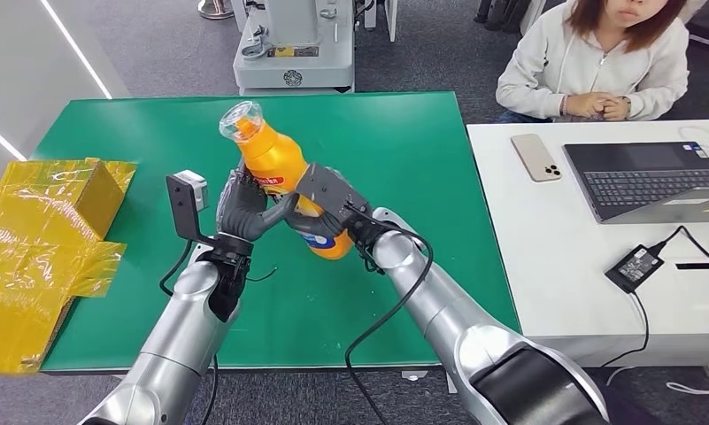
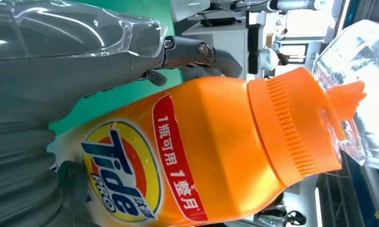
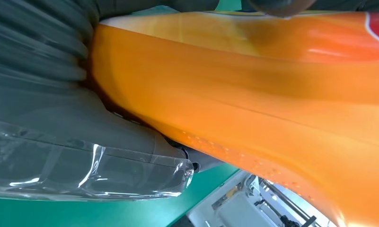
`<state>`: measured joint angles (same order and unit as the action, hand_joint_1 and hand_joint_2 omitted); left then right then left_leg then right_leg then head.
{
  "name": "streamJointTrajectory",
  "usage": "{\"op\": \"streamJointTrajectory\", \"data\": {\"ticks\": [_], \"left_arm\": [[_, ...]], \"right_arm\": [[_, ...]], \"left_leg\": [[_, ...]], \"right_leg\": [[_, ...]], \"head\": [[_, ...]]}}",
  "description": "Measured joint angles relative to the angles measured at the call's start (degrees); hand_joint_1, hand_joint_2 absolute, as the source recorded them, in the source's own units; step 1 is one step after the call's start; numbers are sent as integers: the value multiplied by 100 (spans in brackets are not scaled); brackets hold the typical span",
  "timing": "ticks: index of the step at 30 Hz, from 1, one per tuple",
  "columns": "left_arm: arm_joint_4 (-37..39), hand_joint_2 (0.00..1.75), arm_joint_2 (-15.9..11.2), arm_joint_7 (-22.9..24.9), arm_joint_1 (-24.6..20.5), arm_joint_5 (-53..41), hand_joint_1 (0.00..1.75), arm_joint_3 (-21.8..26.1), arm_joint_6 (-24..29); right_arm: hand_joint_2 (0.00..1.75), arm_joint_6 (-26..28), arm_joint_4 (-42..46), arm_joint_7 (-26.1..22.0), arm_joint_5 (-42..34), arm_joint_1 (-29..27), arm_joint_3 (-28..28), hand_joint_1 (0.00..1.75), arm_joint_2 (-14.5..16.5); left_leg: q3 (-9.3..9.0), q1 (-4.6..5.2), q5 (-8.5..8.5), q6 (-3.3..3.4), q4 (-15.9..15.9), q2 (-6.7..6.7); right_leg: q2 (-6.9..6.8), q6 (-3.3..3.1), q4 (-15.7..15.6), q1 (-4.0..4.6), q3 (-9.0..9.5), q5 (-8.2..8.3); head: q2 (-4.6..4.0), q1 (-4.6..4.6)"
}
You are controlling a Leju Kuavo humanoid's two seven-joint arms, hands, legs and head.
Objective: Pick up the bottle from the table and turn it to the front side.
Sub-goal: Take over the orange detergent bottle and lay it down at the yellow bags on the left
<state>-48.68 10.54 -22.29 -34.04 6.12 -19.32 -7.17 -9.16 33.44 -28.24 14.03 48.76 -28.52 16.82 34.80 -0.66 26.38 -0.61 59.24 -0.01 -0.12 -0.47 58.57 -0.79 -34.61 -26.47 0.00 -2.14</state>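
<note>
**Bottle held aloft between both hands: slip risk during the turn**

Bottle (image 1: 280,173) is off the green table (image 1: 404,150), tilted with its clear cap pointing up and away from the robot and its base low toward the right arm. In the left wrist view the "Tide PRO" label (image 2: 123,175) faces that camera, so the front is at least partly showing on that side.

The right hand (image 1: 333,208) wraps the lower body, fingers closed around it. The left hand (image 1: 244,208) touches the opposite flank with fingers open against the plastic; the right hand seems to do the holding.

The main hazard, as I judge it, is the smooth, rounded plastic. If one hand lets go to re-grip while the other twists, the tilted bottle could slide base-first out of the remaining fingers and drop onto the table. Squeezing unevenly might also swing the heavy end sideways.

Further off, a yellow box (image 1: 54,190) sits at the table's left edge, and a person (image 1: 598,62) sits at the neighbouring white desk (image 1: 554,266), well apart from any fall path.
</note>
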Motion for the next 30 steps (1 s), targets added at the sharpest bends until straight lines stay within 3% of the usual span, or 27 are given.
{"op": "streamJointTrajectory", "data": {"ticks": [3, 4, 7, 8, 21, 27, 30], "left_arm": [[-47, 175, -2, 0, 2, 36, 0, 8, 8], [-58, 175, -4, 2, 3, 53, 13, 14, 8], [-78, 175, -15, 20, 5, 104, 144, 37, -1], [-79, 175, -19, 25, 5, 116, 175, 42, -7], [-182, 175, -49, 117, 107, 179, 175, 44, -107], [-190, 175, -52, 118, 123, 191, 165, 44, -145], [-189, 175, -44, 120, 123, 219, 173, 44, -210]], "right_arm": [[175, 3, -26, 20, -19, 24, 2, 161, 5], [175, 5, -37, 34, -20, 30, 3, 161, 5], [175, 12, -85, 80, -13, 48, 8, 159, 5], [175, 13, -105, 91, -3, 55, 9, 159, 5], [175, -3, -287, 114, 63, 76, 8, 163, 5], [175, 14, -345, 96, 63, 71, 9, 169, 3], [175, 44, -395, 81, 50, 71, 16, 171, 1]], "left_leg": [[0, 0, 0, 0, 0, 0], [0, 0, 0, 0, 0, 0], [0, 0, 0, 0, 0, 0], [0, 0, 0, 0, 0, 0], [-1, 0, 0, 0, 0, 1], [-1, 0, 0, 0, 0, 2], [-1, 0, 0, 0, 1, 3]], "right_leg": [[0, 0, 0, 0, 0, 0], [0, 0, 0, 0, 0, 0], [0, 0, 0, 0, 0, 0], [0, 0, 0, 0, 0, 0], [1, 0, -1, 0, -1, 0], [2, 0, -2, 0, -2, 0], [3, 0, -3, 0, -4, 0]], "head": [[0, 0], [0, 0], [0, 0], [0, 0], [0, -1], [0, 0], [0, 0]]}}
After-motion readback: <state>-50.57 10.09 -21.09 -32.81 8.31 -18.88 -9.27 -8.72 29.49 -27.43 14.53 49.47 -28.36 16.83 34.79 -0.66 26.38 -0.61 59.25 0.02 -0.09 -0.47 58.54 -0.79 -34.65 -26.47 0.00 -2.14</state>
